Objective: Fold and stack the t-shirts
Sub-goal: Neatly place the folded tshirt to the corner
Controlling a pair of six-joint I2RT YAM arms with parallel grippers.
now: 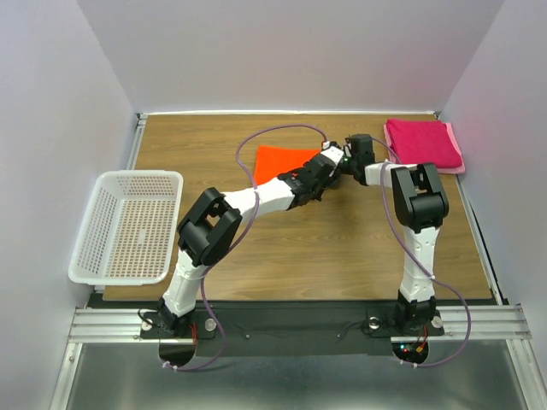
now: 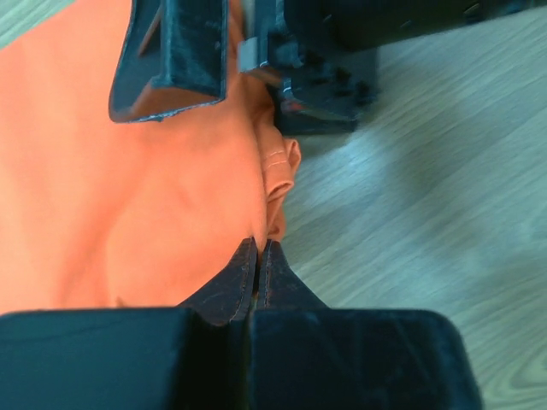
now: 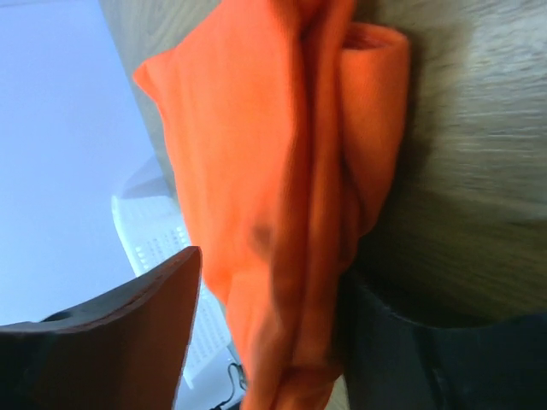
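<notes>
Surface: brown wood-grain tabletop (image 1: 342,248)
Room: plain pale walls (image 1: 291,51), 3 sides
L gripper (image 2: 259,252): closed on bright orange cloth t-shirt (image 1: 286,161), mid-back
R gripper (image 3: 273,282): jaws apart, straddling its fold
Back-R corner: magenta-pink folded cloth t-shirt (image 1: 421,143)

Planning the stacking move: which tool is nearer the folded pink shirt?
Right. The right tool straddles the right edge of the orange shirt, on the side toward the pink shirt. The left tool pinches that same edge, just farther from it.
</notes>
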